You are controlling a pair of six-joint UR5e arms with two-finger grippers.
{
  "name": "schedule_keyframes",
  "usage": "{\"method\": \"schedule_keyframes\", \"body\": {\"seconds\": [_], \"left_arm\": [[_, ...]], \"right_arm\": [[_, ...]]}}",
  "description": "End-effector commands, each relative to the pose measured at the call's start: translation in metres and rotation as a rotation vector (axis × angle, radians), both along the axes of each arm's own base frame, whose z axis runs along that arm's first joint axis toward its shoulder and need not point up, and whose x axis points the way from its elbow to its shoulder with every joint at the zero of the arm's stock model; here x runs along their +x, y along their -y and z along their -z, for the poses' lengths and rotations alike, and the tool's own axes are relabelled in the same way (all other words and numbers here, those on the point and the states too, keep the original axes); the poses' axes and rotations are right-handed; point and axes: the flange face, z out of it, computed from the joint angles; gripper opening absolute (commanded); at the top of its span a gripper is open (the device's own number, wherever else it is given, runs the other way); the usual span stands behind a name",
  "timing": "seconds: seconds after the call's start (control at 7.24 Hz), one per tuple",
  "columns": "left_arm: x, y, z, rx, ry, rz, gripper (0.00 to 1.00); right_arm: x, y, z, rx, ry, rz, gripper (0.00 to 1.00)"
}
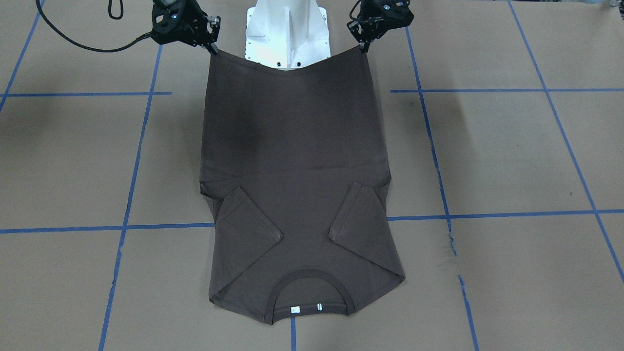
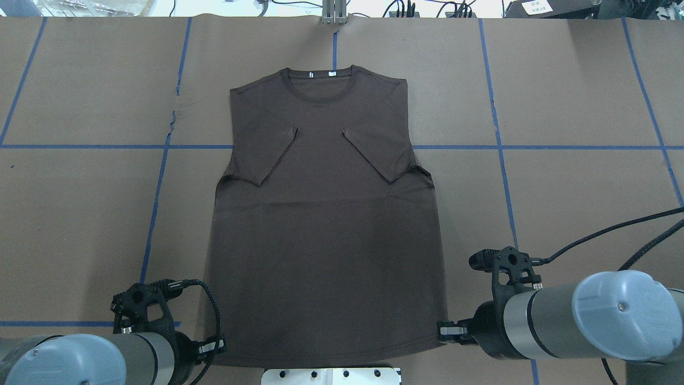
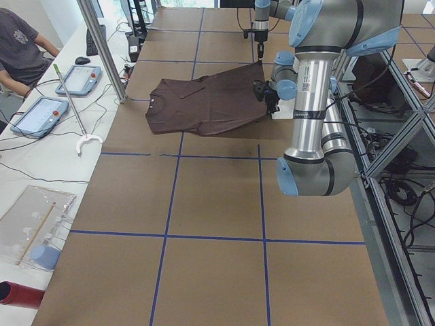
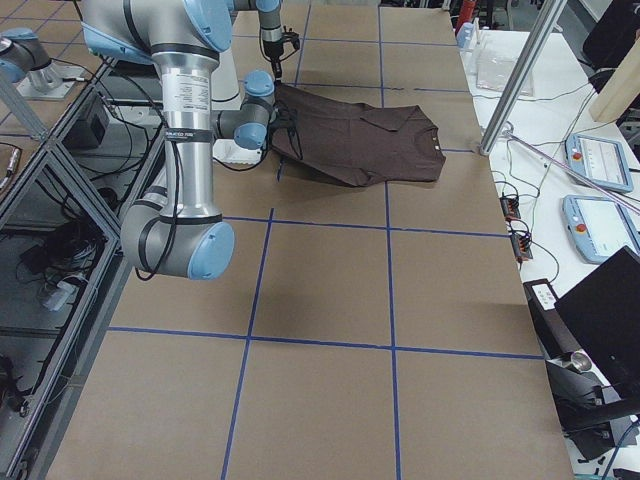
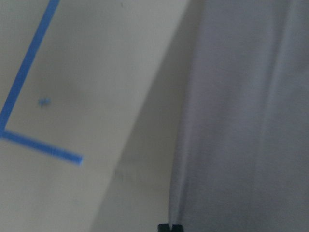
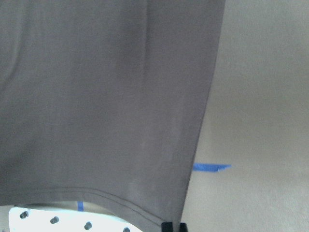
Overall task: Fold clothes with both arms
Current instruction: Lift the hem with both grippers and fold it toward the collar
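Observation:
The dark brown-grey T-shirt (image 1: 292,146) lies front up on the brown table, both sleeves folded inward, its collar (image 1: 312,280) with white tags on the side away from the robot. My left gripper (image 1: 363,46) is shut on one hem corner and my right gripper (image 1: 213,48) on the other. The hem hangs lifted between them, sagging in the middle. In the overhead view the shirt (image 2: 320,240) spans between the left gripper (image 2: 216,346) and the right gripper (image 2: 443,330). The wrist views show cloth (image 5: 241,121) (image 6: 106,96) hanging from the fingertips.
The white pedestal base (image 1: 287,34) stands just behind the lifted hem. Blue tape lines (image 1: 131,195) grid the table. Black cables (image 2: 614,230) trail from the right arm. A metal post (image 3: 102,47) and an operator (image 3: 20,47) with tablets are beyond the far edge.

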Motion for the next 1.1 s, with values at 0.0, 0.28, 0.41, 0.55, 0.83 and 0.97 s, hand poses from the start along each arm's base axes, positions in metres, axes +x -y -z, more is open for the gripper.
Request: {"method": "schedule_keyframes", "body": {"seconds": [0.0, 0.28, 0.41, 0.55, 0.83, 0.97], "left_arm": [[-0.015, -0.002, 0.004, 0.002, 0.011, -0.011, 0.0], [-0.035, 0.035, 0.005, 0.052, 0.011, -0.007, 0.0], [-0.052, 0.069, 0.009, 0.114, 0.008, 0.021, 0.0], [-0.062, 0.111, 0.025, 0.175, -0.006, 0.077, 0.0], [-0.053, 0.216, 0.036, 0.216, 0.038, 0.137, 0.0], [-0.049, 0.25, 0.016, 0.226, 0.095, 0.15, 0.0]], "right_arm": [[0.024, -0.004, 0.006, -0.004, 0.015, 0.007, 0.0], [0.033, 0.051, 0.012, 0.054, 0.046, -0.023, 0.0], [0.035, 0.094, 0.01, 0.104, 0.045, -0.05, 0.0], [0.039, 0.139, 0.015, 0.119, 0.056, -0.085, 0.0], [0.027, 0.224, 0.021, 0.21, 0.031, -0.132, 0.0], [0.025, 0.267, 0.013, 0.256, -0.005, -0.15, 0.0]]}}
